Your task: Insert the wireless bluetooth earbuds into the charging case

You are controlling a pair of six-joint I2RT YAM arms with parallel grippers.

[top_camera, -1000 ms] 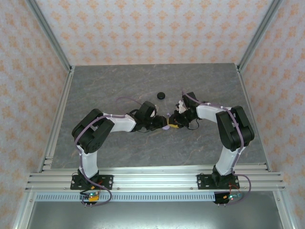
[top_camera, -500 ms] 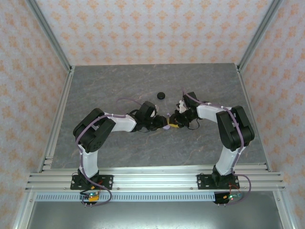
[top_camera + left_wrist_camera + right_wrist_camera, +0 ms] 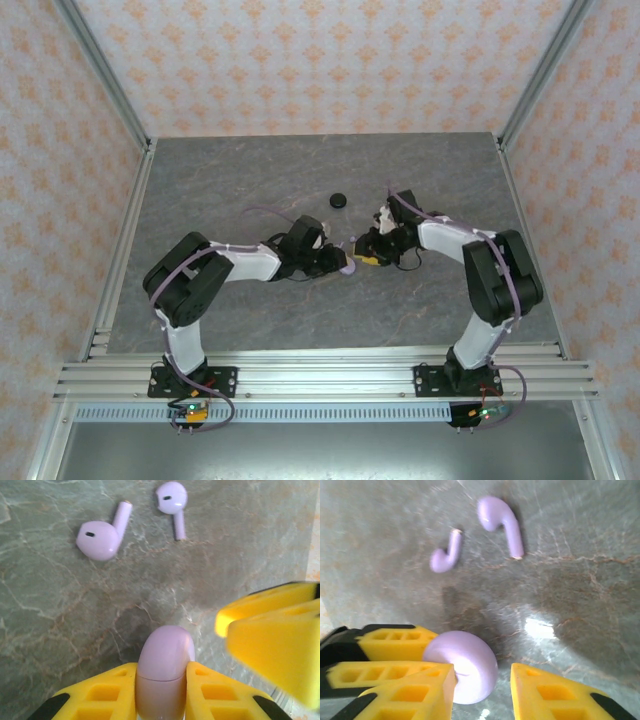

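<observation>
Both arms reach low toward the worktop's (image 3: pixel 220 180) centre, wrists almost meeting. The left claw (image 3: pixel 165 690) is clamped on the lavender case (image 3: pixel 165 657). The right claw (image 3: pixel 482 687) stands apart beside it. Two lavender earbuds (image 3: pixel 100 537) lie just beyond.

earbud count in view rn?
2, both lavender, loose on the table. Left wrist view: left earbud and right earbud lie apart, beyond the lavender case clamped in the left gripper. More may be hidden under the arms.

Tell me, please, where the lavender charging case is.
In the left wrist view, the lavender charging case sits clamped in the left gripper, with two lavender earbuds beyond.
</observation>
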